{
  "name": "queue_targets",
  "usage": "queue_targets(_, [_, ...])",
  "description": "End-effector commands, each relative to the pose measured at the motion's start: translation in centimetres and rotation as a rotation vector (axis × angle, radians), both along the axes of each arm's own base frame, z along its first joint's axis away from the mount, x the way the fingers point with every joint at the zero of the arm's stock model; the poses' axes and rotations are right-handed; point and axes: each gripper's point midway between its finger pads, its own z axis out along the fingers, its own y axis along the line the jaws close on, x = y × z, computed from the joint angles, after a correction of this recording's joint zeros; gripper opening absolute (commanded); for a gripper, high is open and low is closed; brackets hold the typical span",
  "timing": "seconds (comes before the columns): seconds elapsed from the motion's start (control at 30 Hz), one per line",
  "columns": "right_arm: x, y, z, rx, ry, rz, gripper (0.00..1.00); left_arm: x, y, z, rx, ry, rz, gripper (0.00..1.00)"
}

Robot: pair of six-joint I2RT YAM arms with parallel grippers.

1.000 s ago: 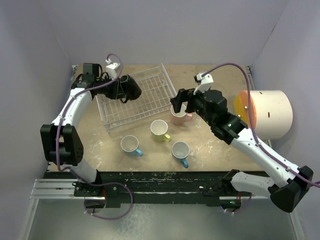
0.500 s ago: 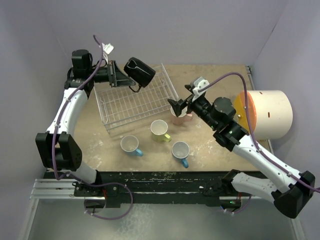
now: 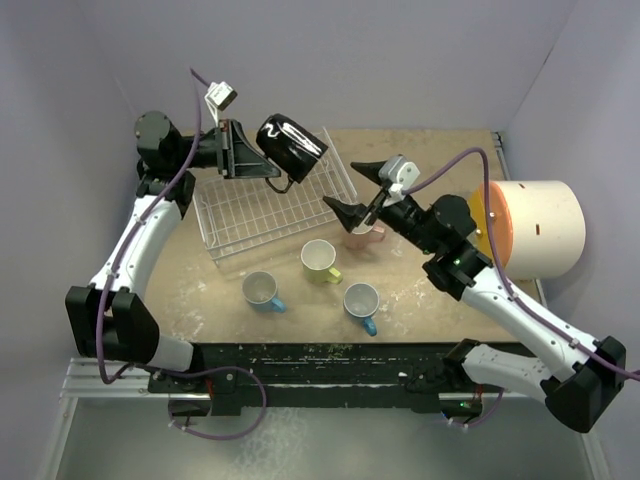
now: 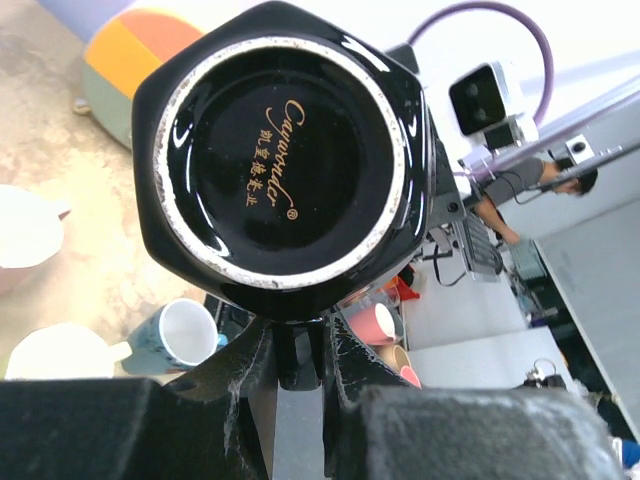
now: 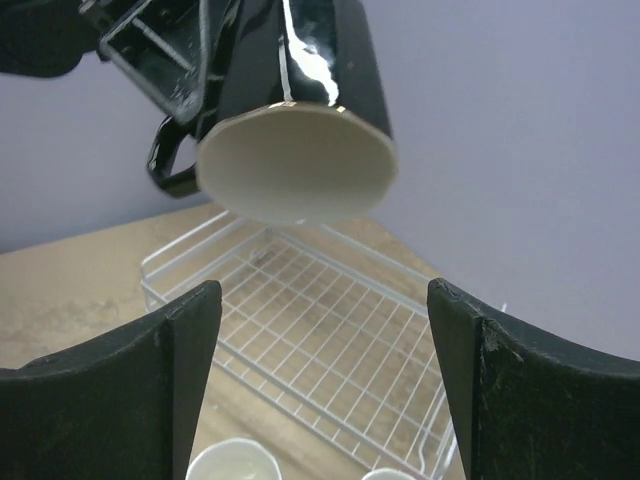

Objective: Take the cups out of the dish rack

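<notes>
Top external view: the bench (image 3: 430, 290) carries the rack (image 3: 262, 208) at its far left. The black mug (image 3: 292, 145) hangs in the air over the rack's far right corner, tipped on its side with its mouth toward the right arm. The left hand (image 3: 266, 168) is clamped on the mug's handle; in the left wrist view both fingers (image 4: 345, 370) pinch the loop under the glossy base. The right hand (image 3: 352, 188) is spread wide and touches nothing, and in the right wrist view its two fingers frame the pale mouth from just short of it. On the bench outside the rack stand the pink mug (image 3: 362, 238), the yellow-green mug (image 3: 320, 258), one blue mug (image 3: 261, 290) and another blue mug (image 3: 361, 300). The black mug looks like glazed ceramic: rigid, fairly weighty for its size, slick and breakable. Held by the handle alone it may swing, so a firmer hold would be across the rim wall, and it wants a gentle, upright landing on the bench near the others.
</notes>
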Motion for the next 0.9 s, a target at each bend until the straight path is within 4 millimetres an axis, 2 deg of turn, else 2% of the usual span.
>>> queue_targets(0.0, [-0.4, -0.7, 7.0, 0.138, -0.15, -0.008, 0.84, -3.4, -1.1, 3.2, -0.049, -0.107, -0.043, 0.0])
queue_targets(0.1, [1.1, -2.0, 7.7, 0.168, -0.166, -0.04, 0.83, -4.2, -1.9, 3.4, -0.065, -0.1, -0.059, 0.0])
queue_targets(0.13, [1.5, -2.0, 7.3, 0.157, -0.159, -0.031, 0.83, -4.4, -2.1, 3.3, -0.068, -0.092, -0.064, 0.0])
queue_targets(0.2, [1.5, -1.8, 8.9, 0.158, -0.186, -0.01, 0.82, -4.8, -2.5, 3.4, -0.07, -0.089, -0.074, 0.0])
queue_targets(0.33, [1.4, -1.2, 9.5, 0.142, -0.207, 0.018, 0.8, -5.0, -2.6, 3.4, -0.067, -0.079, -0.076, 0.0])
queue_targets(0.4, [1.6, -0.9, 9.2, 0.104, -0.211, 0.024, 0.77, -4.9, -2.6, 3.4, -0.068, -0.072, -0.072, 0.0])
queue_targets(0.43, [1.7, -1.0, 9.6, 0.104, -0.231, 0.016, 0.76, -4.8, -2.7, 3.3, -0.068, -0.065, -0.072, 0.0])
queue_targets(0.57, [1.9, -0.2, 8.9, 0.074, -0.255, 0.042, 0.66, -4.9, -3.1, 3.4, -0.067, -0.048, -0.084, 0.0])
queue_targets(0.8, [1.1, 0.2, 10.4, 0.091, -0.364, 0.034, 0.57, -5.8, -3.1, 3.5, -0.048, 0.002, -0.094, 0.0])
queue_targets(0.87, [1.1, 0.6, 10.3, 0.077, -0.357, 0.042, 0.51, -6.1, -3.2, 3.8, -0.048, -0.008, -0.1, 0.0])
